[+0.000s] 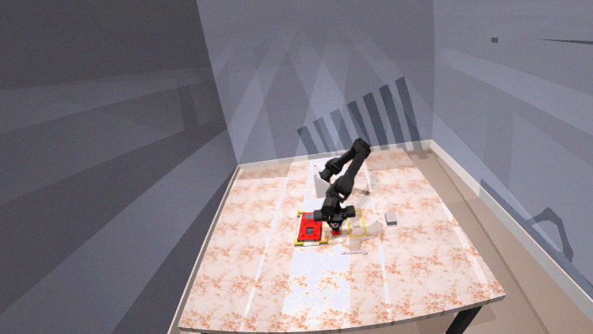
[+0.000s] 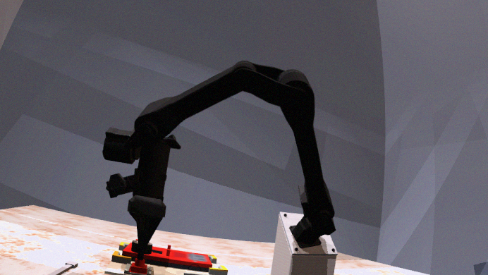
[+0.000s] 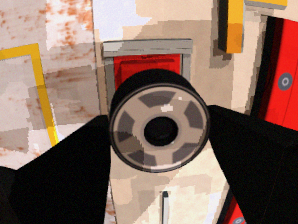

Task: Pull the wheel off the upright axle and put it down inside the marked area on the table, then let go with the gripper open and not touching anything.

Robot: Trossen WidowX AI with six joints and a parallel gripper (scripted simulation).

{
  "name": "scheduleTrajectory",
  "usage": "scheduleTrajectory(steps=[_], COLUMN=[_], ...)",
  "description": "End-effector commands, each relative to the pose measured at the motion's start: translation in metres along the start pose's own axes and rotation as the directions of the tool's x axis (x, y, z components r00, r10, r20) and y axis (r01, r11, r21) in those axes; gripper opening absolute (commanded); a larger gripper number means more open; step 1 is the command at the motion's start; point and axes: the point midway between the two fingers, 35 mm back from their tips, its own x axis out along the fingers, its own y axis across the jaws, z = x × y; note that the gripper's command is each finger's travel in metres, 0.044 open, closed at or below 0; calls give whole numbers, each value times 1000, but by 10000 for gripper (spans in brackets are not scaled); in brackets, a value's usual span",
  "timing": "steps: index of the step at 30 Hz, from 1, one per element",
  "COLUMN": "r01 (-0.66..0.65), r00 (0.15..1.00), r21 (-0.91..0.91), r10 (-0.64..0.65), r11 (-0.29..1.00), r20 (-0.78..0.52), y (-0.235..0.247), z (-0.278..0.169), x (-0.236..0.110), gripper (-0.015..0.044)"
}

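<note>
The wheel (image 1: 335,225) (image 2: 142,246) (image 3: 161,159) is dark-rimmed with a pale, segmented face and a dark centre hole. My gripper (image 1: 335,226) (image 2: 142,247) (image 3: 157,120) is shut on it, one finger on each side. In the exterior view the wheel is held level above the red axle base (image 1: 336,233) (image 2: 139,266) (image 3: 150,65). The wheel and fingers hide the axle, so I cannot tell whether its tip is still in the hole. The marked area is a yellow outline (image 1: 364,223) (image 3: 46,100) on the table, beside the base.
A red plate (image 1: 316,229) (image 2: 183,258) (image 3: 287,42) with yellow corner brackets lies on the other side of the base. A grey block (image 1: 390,218) lies beyond the marked area. A thin tool (image 1: 355,253) lies near the base. A white pedestal (image 2: 314,266) carries the arm.
</note>
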Motion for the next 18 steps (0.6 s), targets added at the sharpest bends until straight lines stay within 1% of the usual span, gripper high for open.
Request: scheduleTrajectory(steps=[1,18], r01=[3,2], r00=[1000,1000], r21=[-6,-4], r10=[-3,-2], r11=[1000,1000], r20=[11,12], y=[-1,-1], z=[3,2], x=[-6,-11], gripper=[0,0])
